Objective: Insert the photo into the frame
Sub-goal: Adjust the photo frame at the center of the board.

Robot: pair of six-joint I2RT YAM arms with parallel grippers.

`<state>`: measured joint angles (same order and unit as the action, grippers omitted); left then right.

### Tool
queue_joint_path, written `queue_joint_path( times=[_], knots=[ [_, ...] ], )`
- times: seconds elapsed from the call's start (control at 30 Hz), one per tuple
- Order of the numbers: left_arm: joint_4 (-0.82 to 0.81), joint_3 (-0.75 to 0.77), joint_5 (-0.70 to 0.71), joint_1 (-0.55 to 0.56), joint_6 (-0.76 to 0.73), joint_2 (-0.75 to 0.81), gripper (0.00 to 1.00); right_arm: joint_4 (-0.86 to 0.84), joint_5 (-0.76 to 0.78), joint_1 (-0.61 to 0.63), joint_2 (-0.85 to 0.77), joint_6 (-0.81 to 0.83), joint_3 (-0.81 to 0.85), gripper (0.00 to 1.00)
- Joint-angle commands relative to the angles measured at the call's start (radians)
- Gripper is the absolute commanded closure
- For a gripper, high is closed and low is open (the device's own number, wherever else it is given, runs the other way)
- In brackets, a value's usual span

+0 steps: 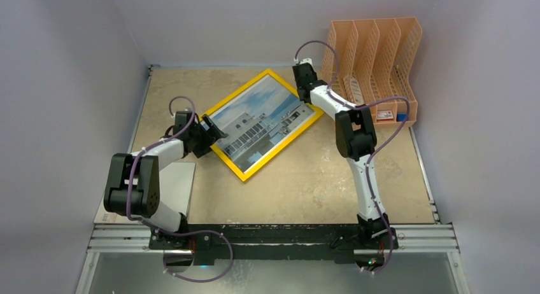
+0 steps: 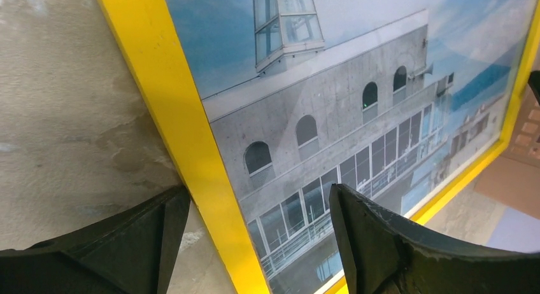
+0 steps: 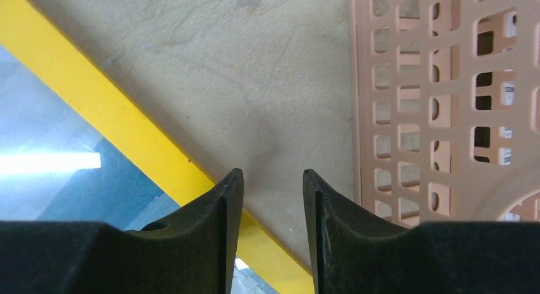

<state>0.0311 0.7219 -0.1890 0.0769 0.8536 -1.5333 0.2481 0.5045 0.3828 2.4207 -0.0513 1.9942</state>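
Note:
The frame (image 1: 278, 155), with bright yellow edges, lies flat and askew at the middle of the table. The photo (image 1: 264, 119) of a white building under blue sky sits inside it, face up. My left gripper (image 1: 213, 132) is open at the frame's left edge. In the left wrist view the gripper (image 2: 258, 192) straddles the yellow edge (image 2: 172, 116), one finger over the table and one over the photo (image 2: 331, 103). My right gripper (image 1: 310, 98) is open at the frame's right edge. In the right wrist view it (image 3: 272, 174) hangs over the yellow edge (image 3: 108, 109) and bare table.
A peach file rack (image 1: 376, 58) stands at the back right, close to my right gripper; it also shows in the right wrist view (image 3: 446, 103). A grey-white flat panel (image 1: 175, 186) lies under my left arm near the front left. Walls close in the left, back and right.

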Motion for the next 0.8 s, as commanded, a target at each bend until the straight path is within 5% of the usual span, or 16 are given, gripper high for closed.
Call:
queue_joint_path(
  times=[0.0,0.57,0.77],
  knots=[
    [0.029,0.067,0.03,-0.003,-0.012,-0.025,0.16,0.158,-0.257,0.021,-0.052,0.04,-0.079,0.57],
    [0.107,0.326,0.149,-0.006,-0.047,-0.193,0.14,0.102,-0.609,0.033,-0.28,-0.048,-0.309,0.57],
    [0.198,0.396,0.284,-0.008,-0.072,-0.216,0.13,0.113,-0.498,0.033,-0.328,-0.132,-0.357,0.57]
  ],
)
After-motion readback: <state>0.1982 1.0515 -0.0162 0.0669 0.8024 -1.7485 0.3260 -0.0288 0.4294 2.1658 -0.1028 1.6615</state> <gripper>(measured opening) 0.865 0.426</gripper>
